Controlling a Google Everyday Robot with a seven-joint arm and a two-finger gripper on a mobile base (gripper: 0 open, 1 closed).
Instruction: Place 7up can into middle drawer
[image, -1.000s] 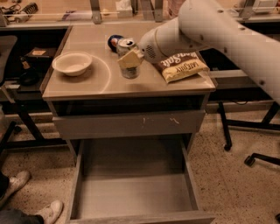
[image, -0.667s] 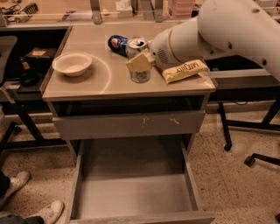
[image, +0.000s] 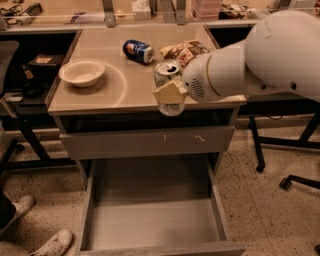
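Note:
My gripper (image: 169, 95) is shut on the 7up can (image: 167, 75), a pale silvery can with a shiny top. It holds the can upright in the air at the front edge of the table (image: 100, 100), above the cabinet. One cream finger pad (image: 170, 92) lies across the can's front. Below, the middle drawer (image: 150, 220) is pulled out wide, with a plain grey floor and low side walls. The can is higher than the drawer and over its back part. The big white arm (image: 270, 60) comes in from the right.
A dark blue can (image: 138, 51) lies on its side on the tabletop. A white bowl (image: 82, 73) stands at the left and a chip bag (image: 184, 51) behind the gripper. A shut grey drawer front (image: 147, 142) with white scratches sits above the open drawer. Shoes (image: 30, 235) at lower left; chair base (image: 295, 180) at right.
The gripper has carried the 7up can off the tabletop, forward and to the right, out past the table's front edge over the open drawer.

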